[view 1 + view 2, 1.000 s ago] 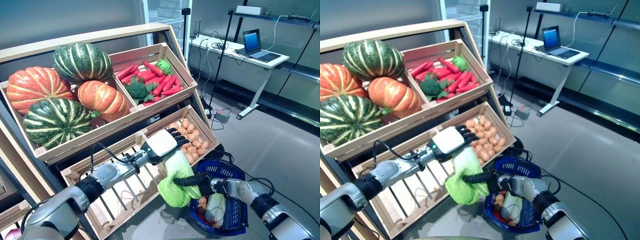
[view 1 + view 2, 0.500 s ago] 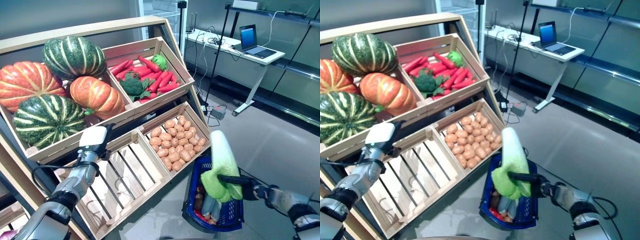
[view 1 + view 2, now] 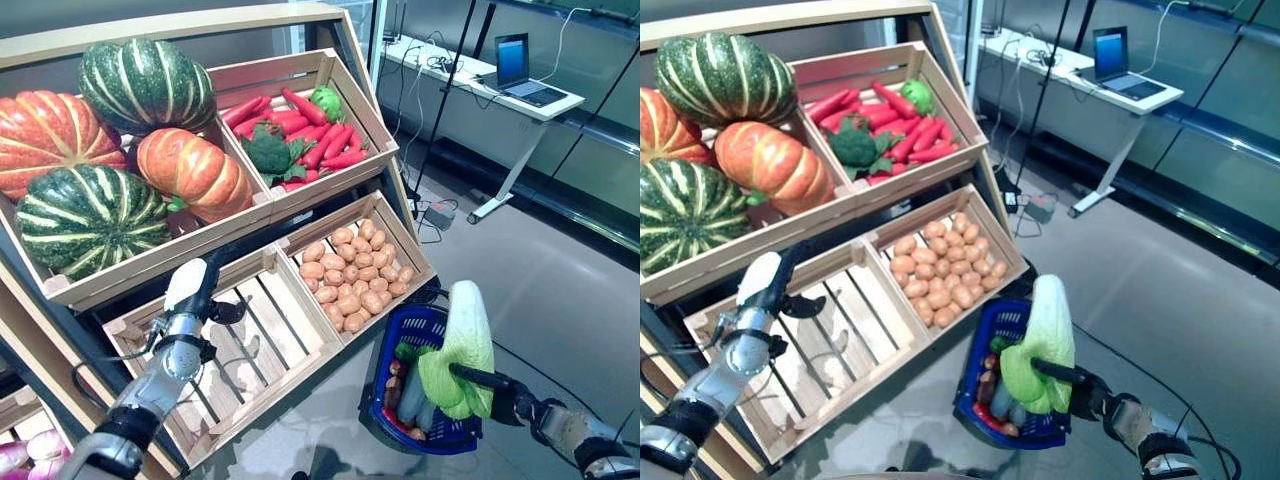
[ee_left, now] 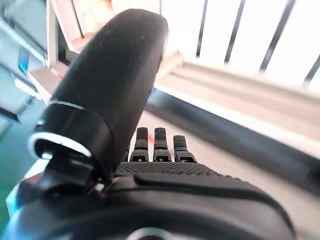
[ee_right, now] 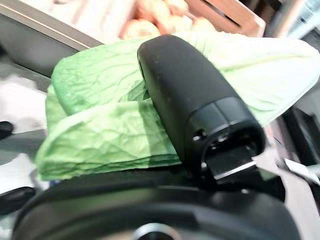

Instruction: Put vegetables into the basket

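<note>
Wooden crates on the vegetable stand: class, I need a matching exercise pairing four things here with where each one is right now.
Things:
1. pale green napa cabbage
2. small brown potatoes
3. red carrots
4. striped pumpkins

Places:
A. upper left crate
B. lower right crate
C. in the right hand, above the blue plastic basket
D. upper right crate

Pairs: 1-C, 2-B, 3-D, 4-A

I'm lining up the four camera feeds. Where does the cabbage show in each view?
Left eye view: cabbage at lower right, held by the right robot hand over the blue basket.
Right eye view: lower right of centre, over the same basket.
Left wrist view: not in it.
Right wrist view: fills the middle, behind the thumb.
Shared landmark: the potato crate beside the basket.
</note>
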Available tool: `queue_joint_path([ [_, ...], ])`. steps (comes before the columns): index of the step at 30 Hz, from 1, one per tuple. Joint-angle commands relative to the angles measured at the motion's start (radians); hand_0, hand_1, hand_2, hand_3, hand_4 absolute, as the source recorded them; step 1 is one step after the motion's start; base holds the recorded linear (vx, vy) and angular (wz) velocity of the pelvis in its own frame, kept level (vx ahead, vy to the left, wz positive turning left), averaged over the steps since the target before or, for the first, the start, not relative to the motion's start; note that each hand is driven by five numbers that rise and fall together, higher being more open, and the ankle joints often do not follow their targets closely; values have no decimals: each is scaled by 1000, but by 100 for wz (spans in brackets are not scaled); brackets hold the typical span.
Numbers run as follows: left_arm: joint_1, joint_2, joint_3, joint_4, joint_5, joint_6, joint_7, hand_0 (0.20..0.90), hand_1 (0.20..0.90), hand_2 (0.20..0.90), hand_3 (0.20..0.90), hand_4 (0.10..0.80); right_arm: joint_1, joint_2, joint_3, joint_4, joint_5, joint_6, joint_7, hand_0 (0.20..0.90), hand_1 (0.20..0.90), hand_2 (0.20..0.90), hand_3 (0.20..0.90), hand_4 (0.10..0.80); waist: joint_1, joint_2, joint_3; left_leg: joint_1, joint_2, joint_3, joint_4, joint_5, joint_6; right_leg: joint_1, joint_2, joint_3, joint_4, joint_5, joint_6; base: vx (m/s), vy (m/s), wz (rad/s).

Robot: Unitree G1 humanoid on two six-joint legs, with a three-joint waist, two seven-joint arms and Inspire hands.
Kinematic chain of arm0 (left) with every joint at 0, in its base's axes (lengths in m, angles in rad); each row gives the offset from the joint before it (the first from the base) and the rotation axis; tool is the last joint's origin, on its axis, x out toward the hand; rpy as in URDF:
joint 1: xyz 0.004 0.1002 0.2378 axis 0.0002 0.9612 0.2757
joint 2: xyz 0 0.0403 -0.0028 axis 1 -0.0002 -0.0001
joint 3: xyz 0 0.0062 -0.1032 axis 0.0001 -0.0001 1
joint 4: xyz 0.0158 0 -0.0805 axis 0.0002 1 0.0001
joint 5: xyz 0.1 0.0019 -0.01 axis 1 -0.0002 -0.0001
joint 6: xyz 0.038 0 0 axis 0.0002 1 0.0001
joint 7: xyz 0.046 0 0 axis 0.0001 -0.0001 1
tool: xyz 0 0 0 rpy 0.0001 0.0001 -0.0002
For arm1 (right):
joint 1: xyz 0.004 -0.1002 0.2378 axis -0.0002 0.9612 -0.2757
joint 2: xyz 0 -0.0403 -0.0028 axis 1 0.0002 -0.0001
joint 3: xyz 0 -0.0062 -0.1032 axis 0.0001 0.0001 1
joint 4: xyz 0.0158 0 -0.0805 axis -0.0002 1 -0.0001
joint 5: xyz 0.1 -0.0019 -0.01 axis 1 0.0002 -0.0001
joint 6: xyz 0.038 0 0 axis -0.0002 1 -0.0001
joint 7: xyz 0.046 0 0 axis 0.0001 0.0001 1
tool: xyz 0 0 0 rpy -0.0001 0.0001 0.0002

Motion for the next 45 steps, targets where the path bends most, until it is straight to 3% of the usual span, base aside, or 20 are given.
queue_joint_path([
  [1, -117, -16, 58, -49, -80, -127, 52, 900, 900, 900, 900, 800, -158, -18, -104, 37, 132, -183, -115, 300, 300, 300, 300, 400, 34, 8, 34, -7, -25, -35, 20, -86, 25, -17, 11, -45, 53, -30, -62, -69, -107, 13],
  [5, -123, -80, 43, -72, -191, -162, 95, 900, 900, 900, 900, 800, -260, 18, -97, 59, 182, -305, -244, 300, 300, 300, 300, 400, 54, 21, 143, -111, -33, -50, 135, -107, 23, -89, 2, -59, 119, -43, -78, -145, -117, 17],
  [8, -131, -110, 29, -95, -184, -206, 101, 900, 900, 900, 900, 800, -321, 19, -102, 65, 172, -362, -300, 300, 300, 300, 300, 400, 61, 45, 225, -201, -44, -64, 231, -121, 21, -158, -7, -78, 193, -58, -89, -184, -77, 16],
  [14, -181, -87, -47, -193, -140, -225, 131, 900, 900, 900, 900, 800, -431, -35, -71, 80, 142, -408, -304, 300, 300, 300, 300, 400, 56, 99, 343, -401, -74, -59, 422, -138, 26, -364, -45, -119, 421, -100, -101, -222, -10, 18],
  [22, -228, -93, -68, -282, -159, -226, 177, 900, 900, 900, 900, 800, -512, -81, -60, 70, 132, -396, -297, 300, 300, 300, 300, 400, 35, 118, 388, -686, -88, -16, 776, -260, 62, -651, -115, -123, 784, -198, -121, -118, 13, 11],
  [31, -219, -99, -41, -289, -199, -237, 217, 900, 900, 900, 900, 800, -550, -112, -63, 93, 108, -370, -290, 300, 300, 300, 300, 400, 30, 117, 388, -846, -81, 7, 1046, -370, 93, -823, -153, -108, 1068, -302, -151, -32, 9, -4],
  [32, -212, -98, -35, -296, -197, -240, 214, 900, 900, 900, 900, 800, -549, -113, -68, 88, 110, -370, -297, 900, 900, 900, 900, 800, 30, 117, 388, -857, -83, 7, 1071, -382, 97, -836, -154, -103, 1093, -313, -154, 0, 0, 0],
  [39, -197, -86, -30, -328, -199, -243, 185, 900, 900, 900, 900, 800, -526, -118, -95, 92, 121, -373, -316, 900, 900, 900, 900, 800, 32, 114, 388, -890, -80, 4, 1172, -427, 105, -867, -152, -93, 1177, -349, -168, 14, -18, 2],
  [45, -192, -72, -40, -337, -209, -260, 150, 900, 900, 900, 900, 800, -508, -124, -111, 93, 119, -381, -302, 900, 900, 900, 900, 800, 32, 110, 388, -877, -71, -1, 1193, -415, 97, -848, -146, -96, 1181, -350, -173, 16, -21, 3],
])
